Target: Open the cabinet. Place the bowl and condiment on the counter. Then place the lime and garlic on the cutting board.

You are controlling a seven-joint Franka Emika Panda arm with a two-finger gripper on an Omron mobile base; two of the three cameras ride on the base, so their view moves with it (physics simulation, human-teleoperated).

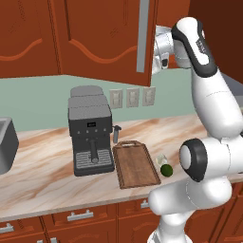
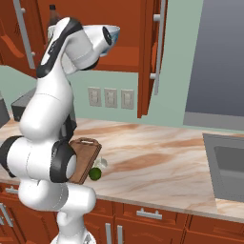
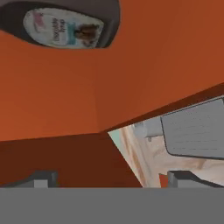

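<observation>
Inside the open cabinet, the jaws stand wide apart and empty; the condiment sits ahead of them, untouched, beside the bowl.

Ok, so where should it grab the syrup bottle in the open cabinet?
Probably the wide labelled body of the syrup bottle, not its narrow neck. It stands upright on the shelf of the cabinet, so come in level through the open front, with the fingers on either side.
</observation>
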